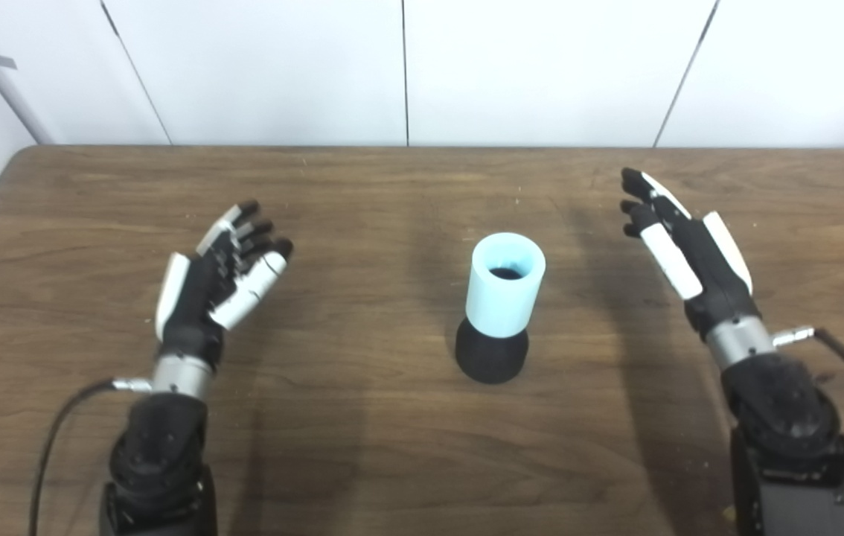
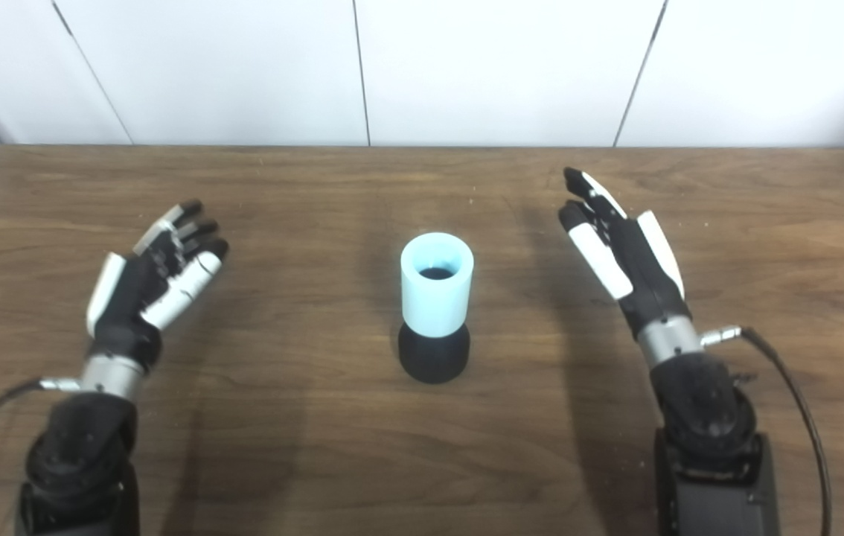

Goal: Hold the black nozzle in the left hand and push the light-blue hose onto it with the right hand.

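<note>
While the light-blue hose (image 1: 505, 284) sits upright on the black nozzle (image 1: 491, 358) mid-bench, left hand (image 1: 217, 279) and right hand (image 1: 679, 246) hover released; joining appears complete, so only retreat remains.

No legible text, label, brand, number or sign appears in either view. The hose (image 1: 504, 283), the nozzle (image 1: 491, 357), the table (image 1: 362, 447) and the wall panels (image 1: 541, 67) carry no markings that can be read. A small grey tag (image 1: 4, 62) on the post at upper left is blank at this resolution. The left hand (image 1: 222, 275) and the right hand (image 1: 682, 246) show plain black and white surfaces without lettering.
</note>
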### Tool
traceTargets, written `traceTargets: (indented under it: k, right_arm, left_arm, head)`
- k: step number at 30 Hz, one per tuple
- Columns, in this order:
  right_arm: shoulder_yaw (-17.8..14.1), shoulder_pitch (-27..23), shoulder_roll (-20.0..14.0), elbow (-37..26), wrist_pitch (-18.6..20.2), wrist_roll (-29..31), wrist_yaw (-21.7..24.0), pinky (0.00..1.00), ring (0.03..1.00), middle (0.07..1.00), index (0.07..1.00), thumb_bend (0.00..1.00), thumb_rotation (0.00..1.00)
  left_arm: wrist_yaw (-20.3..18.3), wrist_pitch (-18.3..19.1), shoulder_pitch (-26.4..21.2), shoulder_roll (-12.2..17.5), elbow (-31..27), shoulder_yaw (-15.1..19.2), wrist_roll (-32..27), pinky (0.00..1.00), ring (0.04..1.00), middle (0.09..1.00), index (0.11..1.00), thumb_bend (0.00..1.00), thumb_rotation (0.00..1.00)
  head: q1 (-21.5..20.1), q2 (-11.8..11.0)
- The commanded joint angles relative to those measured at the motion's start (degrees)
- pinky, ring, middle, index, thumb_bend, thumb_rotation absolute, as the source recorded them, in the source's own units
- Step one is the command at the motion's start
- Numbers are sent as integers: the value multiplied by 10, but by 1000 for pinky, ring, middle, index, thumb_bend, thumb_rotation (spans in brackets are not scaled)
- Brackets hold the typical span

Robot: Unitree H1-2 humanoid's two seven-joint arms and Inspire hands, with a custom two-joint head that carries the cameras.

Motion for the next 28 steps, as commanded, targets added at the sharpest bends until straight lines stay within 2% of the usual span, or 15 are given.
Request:
traceTargets:
  k: [1, 5, 9, 15, 22, 28]
  right_arm:
    - [-8, -8, 7, 3, -19, 33, -19, 929, 948, 959, 934, 498, 1000]
    - [-5, -4, 19, 25, -39, 69, -36, 993, 975, 976, 951, 493, 1000]
    - [0, 0, 25, 45, -60, 93, -50, 1000, 998, 998, 980, 501, 1000]
    - [-3, 4, 25, 56, -75, 113, -71, 1000, 1000, 1000, 990, 522, 1000]
    - [-1, 15, 24, 40, -69, 124, -88, 1000, 1000, 1000, 982, 529, 1000]
    - [-1, 21, 10, 32, -90, 122, -91, 1000, 1000, 1000, 990, 535, 1000]
  left_arm:
    - [17, -37, -12, 17, 0, -4, -17, 813, 879, 885, 881, 423, 682]
    - [30, -44, -4, 17, 8, -16, -38, 897, 947, 946, 947, 424, 773]
    - [44, -75, 2, 15, 34, -20, -67, 990, 996, 996, 997, 445, 835]
    - [70, -105, 1, 3, 54, -16, -104, 1000, 1000, 1000, 1000, 448, 850]
    - [100, -113, 2, -2, 52, -17, -115, 1000, 1000, 1000, 1000, 468, 855]
    - [109, -100, 4, 2, 31, -23, -105, 1000, 1000, 1000, 1000, 440, 861]
  head:
    - [-1, 1]
    - [-3, -1]
    - [-4, -1]
    - [-7, -3]
    - [-9, -5]
    - [-4, -12]
